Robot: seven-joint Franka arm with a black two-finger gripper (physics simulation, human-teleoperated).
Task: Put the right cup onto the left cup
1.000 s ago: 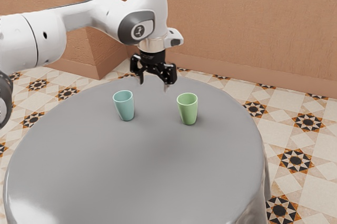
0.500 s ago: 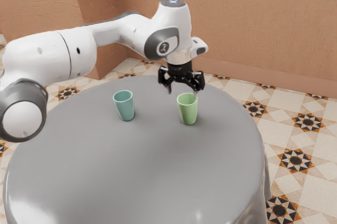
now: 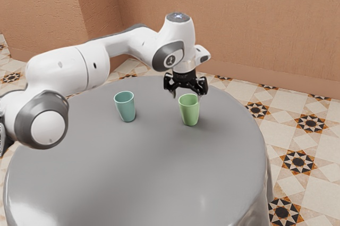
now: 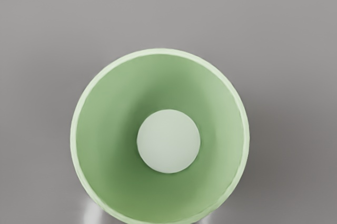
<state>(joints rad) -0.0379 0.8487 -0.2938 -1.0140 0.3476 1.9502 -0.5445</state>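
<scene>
Orange-brown walls meeting at a corner on the left close off the far side, with a star-patterned floor [image 3: 311, 178] below and a round grey-covered table [image 3: 127, 173] on it. A white arm [image 3: 93, 66] reaches in from the exterior view's left, and its black gripper [image 3: 187, 96] points down at the green cup [image 3: 189, 111], fingers spread wide, one toward each side of the rim, with nothing held; whether either finger touches the cup I cannot tell. That cup stands upright on the far half of the table, at the exterior view's right, well apart from the teal cup [image 3: 126, 109], upright to its left. The exterior view gives both cups' outer walls; the wrist view looks straight down into the green one, where smooth walls narrow to a pale round bottom [image 4: 168, 141]. Of the teal cup's inside, the upper wall is visible, its bottom hidden.
</scene>
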